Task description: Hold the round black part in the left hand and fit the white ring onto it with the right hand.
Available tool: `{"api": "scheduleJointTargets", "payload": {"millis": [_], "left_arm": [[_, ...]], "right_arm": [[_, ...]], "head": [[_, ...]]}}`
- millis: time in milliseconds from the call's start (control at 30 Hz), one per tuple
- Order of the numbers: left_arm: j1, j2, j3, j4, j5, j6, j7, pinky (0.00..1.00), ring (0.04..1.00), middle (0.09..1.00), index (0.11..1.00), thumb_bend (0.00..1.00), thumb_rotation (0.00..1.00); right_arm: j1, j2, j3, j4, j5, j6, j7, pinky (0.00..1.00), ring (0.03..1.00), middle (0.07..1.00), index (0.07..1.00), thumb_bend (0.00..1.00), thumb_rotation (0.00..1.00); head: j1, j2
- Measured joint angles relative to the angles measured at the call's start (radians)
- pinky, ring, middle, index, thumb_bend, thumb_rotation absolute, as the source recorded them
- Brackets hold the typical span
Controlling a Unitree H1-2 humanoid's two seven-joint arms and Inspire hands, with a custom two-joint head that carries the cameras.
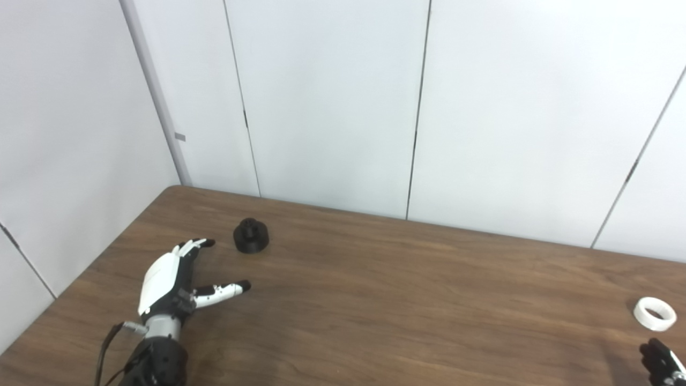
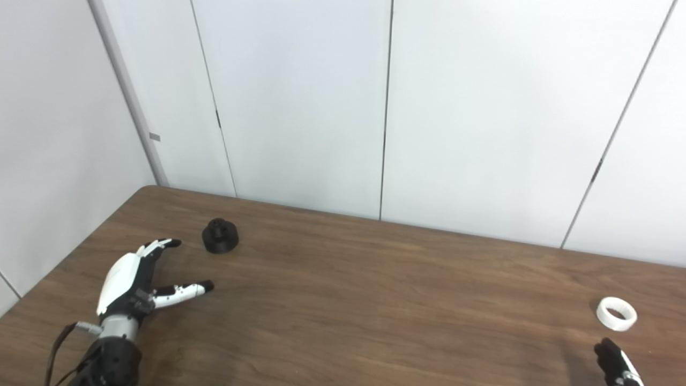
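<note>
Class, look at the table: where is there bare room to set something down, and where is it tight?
Bare wood spans the table between the black part and the white ring. It is tight where the open left hand nears the part, and where the right hand nears the ring.

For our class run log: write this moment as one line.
left hand: open, near black part, apart | right hand: mostly cut off, near ring | both parts on table
</note>
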Motion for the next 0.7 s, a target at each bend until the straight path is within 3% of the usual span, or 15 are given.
{"api": "scheduleJointTargets", "payload": {"millis": [200,433,567,700], "left_arm": [[-0.083,0.034,-0.034,0.109,0.008,0.001,0.035,1.0,0.99,0.933,0.842,1.0,0.4],[-0.161,0.064,-0.09,0.24,0.008,0.003,0.037,1.0,0.996,0.95,0.845,1.0,0.4],[-0.201,0.087,-0.14,0.295,0.017,0.003,0.037,1.0,1.0,0.974,0.874,1.0,0.47],[-0.237,0.097,-0.176,0.339,0.017,0.004,0.036,1.0,1.0,0.983,0.867,1.0,0.45]], "right_arm": [[0.001,0.001,0.001,-0.003,0.002,0.001,0.0,0.97,0.937,0.906,0.915,0.74,1.0],[0.006,0.001,0.003,-0.009,0.001,0.003,0.0,0.98,0.94,0.91,0.912,0.75,1.0],[0.01,0.002,0.005,-0.012,-0.001,0.003,-0.002,0.96,0.926,0.899,0.907,0.74,1.0],[0.012,0.001,0.008,-0.014,-0.014,0.003,-0.008,0.95,0.926,0.896,0.905,0.75,1.0]], "head": [[-0.002,0.005],[-0.008,0.005],[-0.012,0.008],[-0.015,0.009]]}}
